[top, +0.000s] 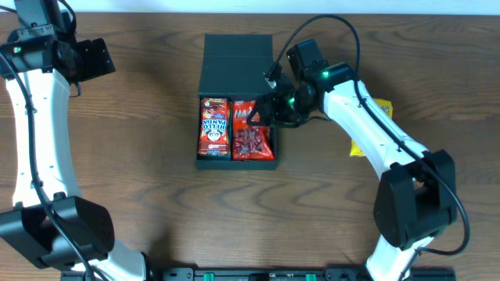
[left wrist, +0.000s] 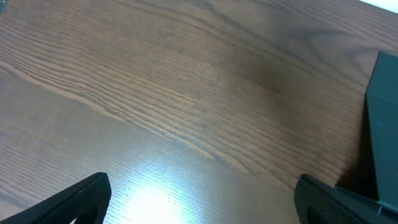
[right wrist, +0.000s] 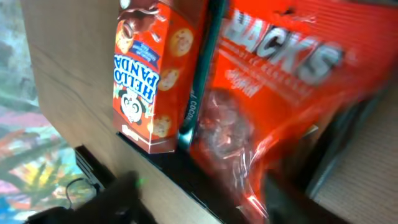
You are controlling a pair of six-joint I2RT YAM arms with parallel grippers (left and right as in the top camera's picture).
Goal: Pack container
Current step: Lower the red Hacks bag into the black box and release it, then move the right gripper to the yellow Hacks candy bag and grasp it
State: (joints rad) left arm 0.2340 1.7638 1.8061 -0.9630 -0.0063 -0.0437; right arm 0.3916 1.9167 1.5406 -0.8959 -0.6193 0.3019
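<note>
Now the container (top: 234,62) sits mid-tabletop (top: 141,156), holding a red biscuit box (top: 213,126) and a red snack bag (top: 251,134). The right fingers (top: 266,112) hover at the bag's corner, and I cannot tell whether they grip it. Best to rise straight up, without snagging the bag. The left fingers (left wrist: 81,202) stand wide apart, empty.

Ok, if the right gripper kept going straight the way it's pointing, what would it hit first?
The right gripper would most likely meet the red snack bag, dead ahead in its wrist view, lying in the dark box beside the Hello Panda carton. Depth is blurry.
</note>
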